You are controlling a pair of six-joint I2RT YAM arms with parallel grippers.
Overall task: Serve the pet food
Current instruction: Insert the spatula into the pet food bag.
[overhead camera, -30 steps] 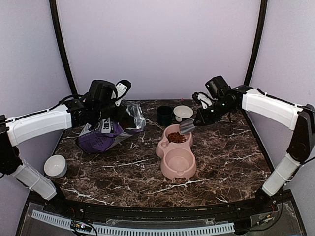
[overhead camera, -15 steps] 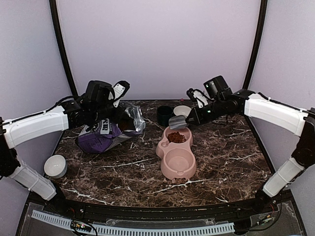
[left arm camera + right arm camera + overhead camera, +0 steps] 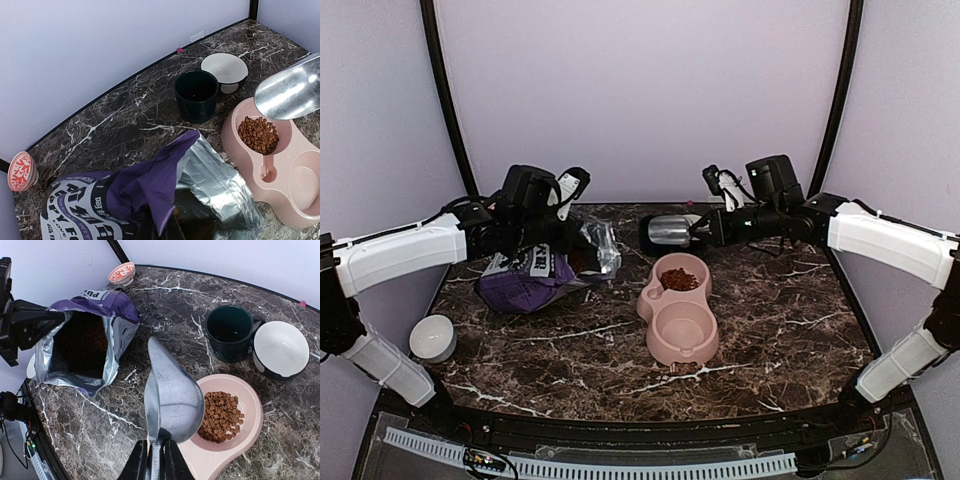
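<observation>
**Kibble in the far cup**

The pet food [image 3: 681, 280] fills the far compartment of the pink double bowl [image 3: 711, 342]. My right tool [image 3: 155, 464] clamps the metal scoop [image 3: 172, 395] above the counter [image 3: 770, 320]. My left tool [image 3: 54, 319] pinches the open bag [image 3: 107, 305].

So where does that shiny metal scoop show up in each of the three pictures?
Top external: the scoop is at centre, just behind the pink double bowl.
Left wrist: the scoop is at the right edge, above the pet food.
Right wrist: the scoop is at bottom centre, its handle in the right gripper.
Shared landmark: the pink double bowl with its heap of pet food.
</observation>
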